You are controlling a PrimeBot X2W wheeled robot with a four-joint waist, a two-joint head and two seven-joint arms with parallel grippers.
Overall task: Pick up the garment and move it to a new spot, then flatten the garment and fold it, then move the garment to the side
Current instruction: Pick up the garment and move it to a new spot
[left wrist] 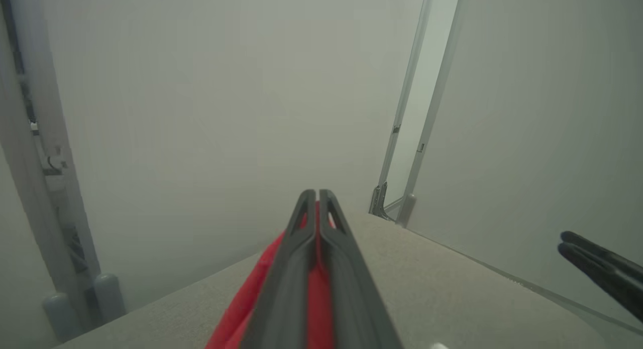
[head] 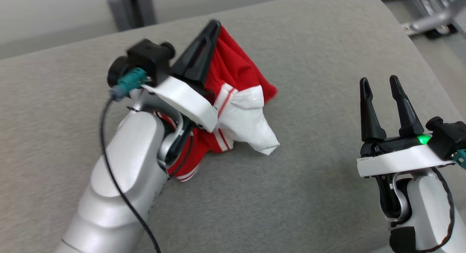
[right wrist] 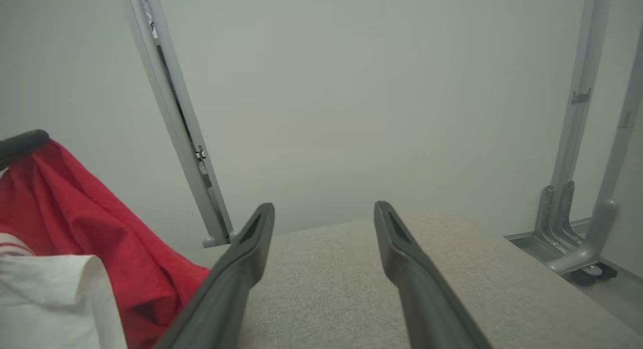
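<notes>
Left pincer (head: 214, 27) is clamped on the red-and-white garment (head: 236, 74), which hangs bunched below its tips, left of centre over the bench (head: 291, 194). Right pincer (head: 379, 83) stands parted and empty, well apart to the garment's right. Bench covering is grey cloth. Pale wall (left wrist: 226, 88) behind.

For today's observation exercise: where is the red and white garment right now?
Head view, left of centre: the garment hangs from the shut left tool over the grey surface, with the open right tool apart on its right.
</notes>
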